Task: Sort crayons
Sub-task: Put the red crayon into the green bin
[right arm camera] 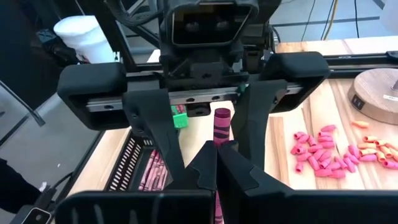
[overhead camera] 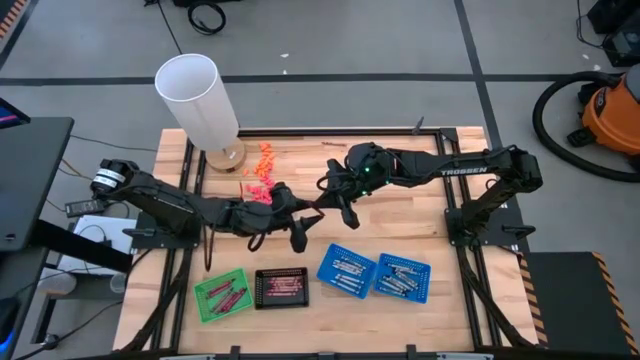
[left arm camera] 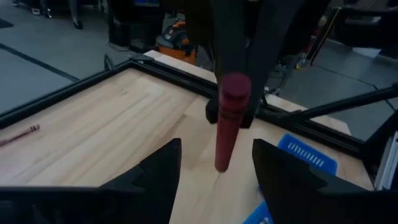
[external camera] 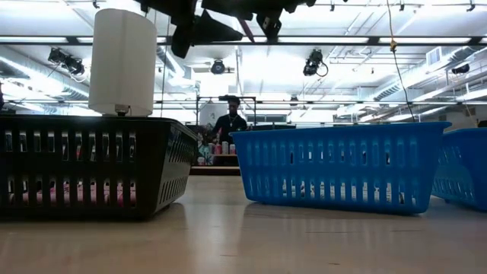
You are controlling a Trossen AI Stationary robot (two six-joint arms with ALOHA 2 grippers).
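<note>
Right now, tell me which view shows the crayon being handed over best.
The left wrist view: the dark red crayon hangs in full between the open left tool fingers, gripped from above by the right tool. The right wrist view shows only its end past the shut right tool. In the high and low views, I cannot make it out.

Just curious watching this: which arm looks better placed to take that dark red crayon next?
The left one, probably. Its claw is open around the dark red crayon, one finger each side, ready to close. The right claw is already shut on the crayon.
</note>
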